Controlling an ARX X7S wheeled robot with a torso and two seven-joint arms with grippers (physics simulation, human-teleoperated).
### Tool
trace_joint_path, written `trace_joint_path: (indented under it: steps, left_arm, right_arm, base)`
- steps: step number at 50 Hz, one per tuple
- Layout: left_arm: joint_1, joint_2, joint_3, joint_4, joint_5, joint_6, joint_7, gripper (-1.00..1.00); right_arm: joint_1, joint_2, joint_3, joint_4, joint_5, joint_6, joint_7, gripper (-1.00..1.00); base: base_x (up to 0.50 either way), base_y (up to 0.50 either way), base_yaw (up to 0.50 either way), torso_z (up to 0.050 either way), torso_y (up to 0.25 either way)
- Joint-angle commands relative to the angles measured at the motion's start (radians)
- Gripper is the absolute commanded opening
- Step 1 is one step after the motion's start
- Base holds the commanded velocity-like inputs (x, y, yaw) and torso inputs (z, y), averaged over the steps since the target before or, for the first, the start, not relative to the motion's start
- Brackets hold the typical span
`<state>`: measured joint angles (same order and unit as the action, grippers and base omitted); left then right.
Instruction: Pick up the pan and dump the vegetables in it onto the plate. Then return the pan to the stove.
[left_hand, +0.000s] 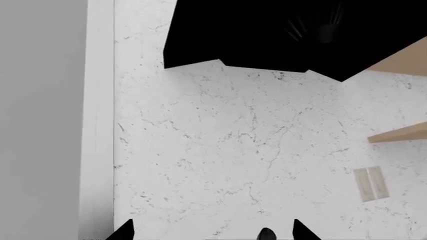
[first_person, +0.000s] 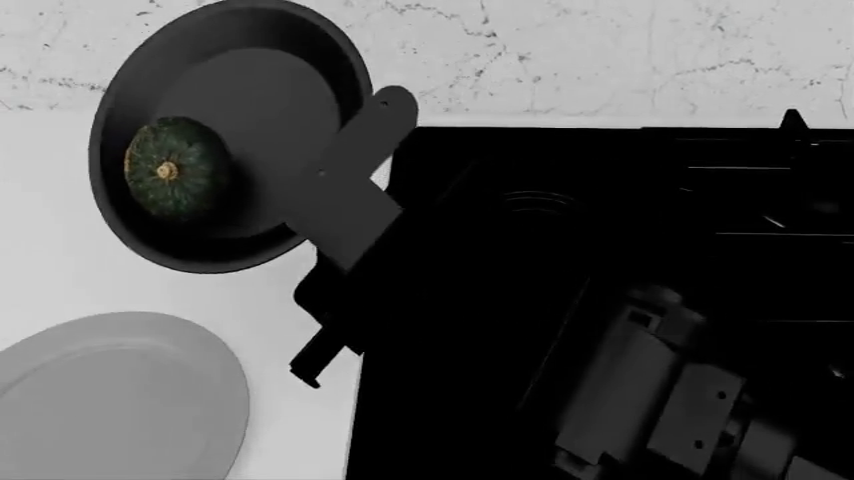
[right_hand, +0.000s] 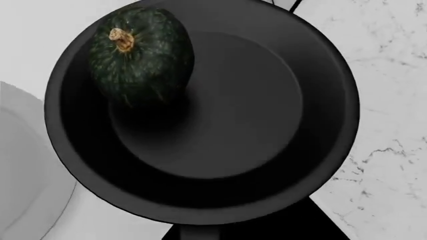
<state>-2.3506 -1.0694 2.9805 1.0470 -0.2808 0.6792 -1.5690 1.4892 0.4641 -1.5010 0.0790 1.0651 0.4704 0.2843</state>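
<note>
The right gripper (first_person: 350, 262) pinches the pan (first_person: 227, 135) by its handle, off the stove (first_person: 601, 250), near the plate (first_person: 114, 395), squash (first_person: 174, 166) still inside; left gripper (left_hand: 213, 234) spread, idle

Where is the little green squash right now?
In the head view the squash sits inside the pan, against its left wall, at upper left over the white counter. The plate is below it, the stove to its right.

A white marble counter (left_hand: 253, 150) with grey veins, with light wooden shelf edges (left_hand: 400, 132) beside it.
</note>
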Motion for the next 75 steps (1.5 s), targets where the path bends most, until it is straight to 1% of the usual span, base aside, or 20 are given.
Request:
trace_joint_path:
  steps: [1, 9, 10, 12, 13, 18, 22, 23, 27, 30, 33, 37, 40, 45, 48, 55, 61, 63, 69, 75]
  left_arm:
    - [-0.005, 0.006, 0.019, 0.0, 0.014, 0.026, -0.001, 1.0]
    - [0.003, 0.007, 0.025, 0.0, 0.02, 0.04, -0.001, 1.0]
    - [0.029, 0.012, 0.01, 0.0, 0.03, 0.061, -0.001, 1.0]
    - [0.042, 0.005, -0.001, 0.0, 0.029, 0.028, -0.001, 1.0]
    - [0.057, 0.007, -0.009, 0.0, 0.037, 0.048, -0.001, 1.0]
    - [0.062, -0.006, 0.001, 0.0, 0.052, 0.042, -0.001, 1.0]
    - [0.059, -0.012, 0.012, 0.0, 0.064, 0.049, -0.001, 1.0]
    - [0.061, -0.014, 0.012, 0.0, 0.067, 0.048, -0.001, 1.0]
    - [0.074, -0.015, 0.007, 0.0, 0.075, 0.042, -0.001, 1.0]
    - [0.053, -0.016, 0.034, 0.0, 0.09, 0.038, -0.001, 1.0]
    - [0.031, -0.008, 0.06, 0.0, 0.105, 0.047, -0.001, 1.0]
    - [0.031, 0.004, 0.067, 0.0, 0.117, 0.048, -0.001, 1.0]
    - [0.03, 0.008, 0.071, 0.0, 0.122, 0.046, -0.001, 1.0]
    - [0.052, 0.003, 0.061, 0.0, 0.129, 0.036, -0.001, 1.0]
    - [0.096, 0.0, 0.032, 0.0, 0.136, 0.023, -0.001, 1.0]
    - [0.156, 0.003, -0.021, 0.0, 0.126, 0.001, -0.001, 1.0]
    - [0.19, 0.0, -0.046, 0.0, 0.126, -0.017, -0.001, 1.0]
    - [0.203, -0.004, -0.055, 0.0, 0.127, -0.021, -0.001, 1.0]
    - [0.239, -0.003, -0.087, 0.0, 0.125, -0.034, -0.001, 1.0]
    - [0.274, -0.009, -0.11, 0.0, 0.129, -0.056, -0.001, 1.0]
  right_arm:
    - [0.105, -0.033, 0.056, -0.006, -0.37, 0.058, 0.138, -1.0]
    - [0.124, -0.034, 0.038, -0.048, -0.416, 0.067, 0.171, -1.0]
    - [0.134, -0.035, 0.022, -0.061, -0.442, 0.08, 0.188, -1.0]
    - [0.152, -0.039, -0.015, -0.094, -0.495, 0.114, 0.226, -1.0]
    - [0.152, -0.038, -0.008, -0.105, -0.49, 0.116, 0.233, -1.0]
    - [0.168, -0.038, -0.019, -0.147, -0.511, 0.143, 0.258, -1.0]
    - [0.18, -0.045, -0.043, -0.168, -0.542, 0.17, 0.277, -1.0]
    - [0.194, -0.053, -0.074, -0.176, -0.574, 0.207, 0.295, -1.0]
    - [0.192, -0.057, -0.073, -0.187, -0.574, 0.219, 0.304, -1.0]
    - [0.184, -0.06, -0.077, -0.176, -0.576, 0.211, 0.299, -1.0]
    - [0.193, -0.068, -0.104, -0.177, -0.605, 0.241, 0.314, -1.0]
    - [0.193, -0.07, -0.117, -0.174, -0.621, 0.266, 0.331, -1.0]
    - [0.175, -0.059, -0.091, -0.141, -0.595, 0.268, 0.333, -1.0]
    - [0.138, 0.009, -0.012, -0.128, -0.544, 0.247, 0.378, -1.0]
    - [0.118, 0.049, 0.03, -0.115, -0.521, 0.24, 0.412, -1.0]
    - [0.03, 0.163, 0.197, -0.106, -0.392, 0.088, 0.442, -1.0]
    - [-0.049, 0.229, 0.328, -0.092, -0.217, -0.062, 0.36, -1.0]
    - [-0.089, 0.248, 0.375, -0.094, -0.122, -0.109, 0.307, -1.0]
    - [-0.149, 0.277, 0.41, -0.078, 0.022, -0.12, 0.222, -1.0]
    - [-0.154, 0.313, 0.425, -0.094, 0.073, -0.096, 0.22, -1.0]
  base:
    - [0.0, 0.0, 0.0, 0.01, 0.011]
    - [0.0, 0.0, 0.0, 0.001, 0.005]
    - [0.0, 0.0, 0.0, 0.0, 0.0]
    - [0.0, 0.0, 0.0, 0.0, 0.006]
    - [0.0, 0.0, 0.0, 0.01, 0.011]
    - [0.0, 0.0, 0.0, 0.0, 0.004]
    - [0.0, 0.0, 0.0, 0.003, 0.005]
    - [0.0, 0.0, 0.0, 0.0, 0.01]
    - [0.0, 0.0, 0.0, 0.003, 0.003]
    - [0.0, 0.0, 0.0, 0.0, 0.007]
    - [0.0, 0.0, 0.0, 0.0, 0.004]
    - [0.0, 0.0, 0.0, 0.003, 0.005]
    - [0.0, 0.0, 0.0, 0.003, 0.004]
    - [0.0, 0.0, 0.0, 0.0, 0.004]
    - [0.0, 0.0, 0.0, 0.003, 0.004]
    - [0.0, 0.0, 0.0, 0.002, 0.006]
    - [0.0, 0.0, 0.0, 0.002, 0.005]
    - [0.0, 0.0, 0.0, 0.0, 0.005]
    - [0.0, 0.0, 0.0, 0.002, 0.004]
    - [0.0, 0.0, 0.0, 0.0, 0.005]
